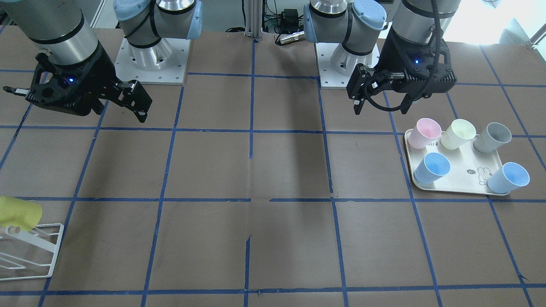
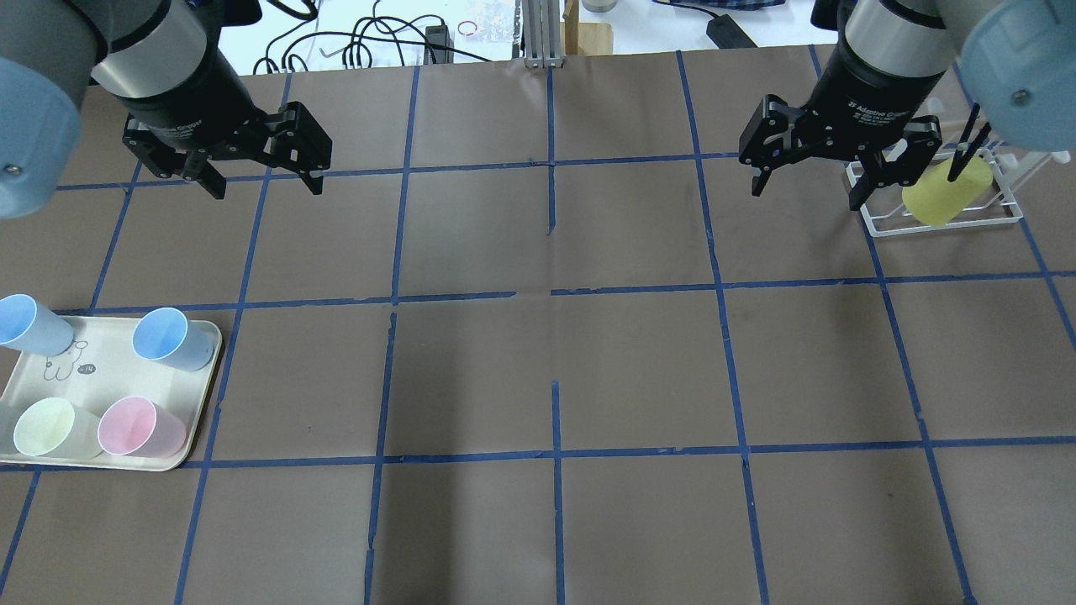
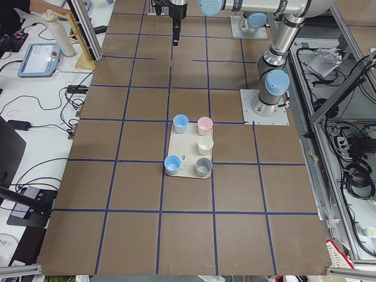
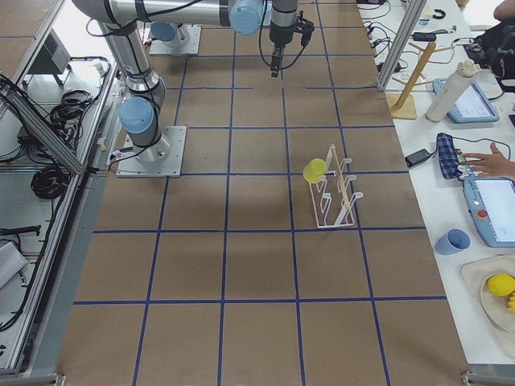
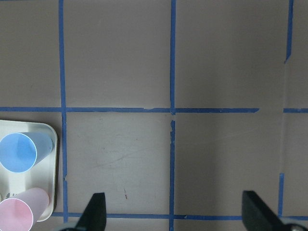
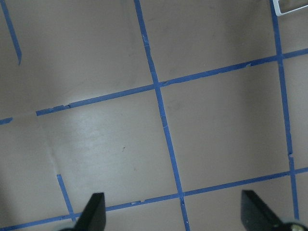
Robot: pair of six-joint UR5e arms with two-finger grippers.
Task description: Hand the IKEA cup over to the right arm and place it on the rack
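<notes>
The lemon-yellow IKEA cup (image 2: 940,202) hangs tilted on a rod of the white wire rack (image 2: 884,225) at the table's far right. The cup also shows in the front view (image 1: 18,212) on the rack (image 1: 50,256), and in the right side view (image 4: 314,170). My right gripper (image 2: 807,192) is open and empty, raised just left of the rack and apart from the cup. Its wrist view shows its fingertips (image 6: 96,211) over bare table and a corner of the rack. My left gripper (image 2: 267,186) is open and empty, raised over the far left of the table.
A cream tray (image 2: 204,395) at the near left holds two light blue cups (image 2: 168,336), a pink cup (image 2: 134,426), a pale cream-yellow cup (image 2: 46,427) and a grey cup (image 1: 492,137). The tray corner (image 5: 50,139) shows in the left wrist view. Blue tape grids the brown table.
</notes>
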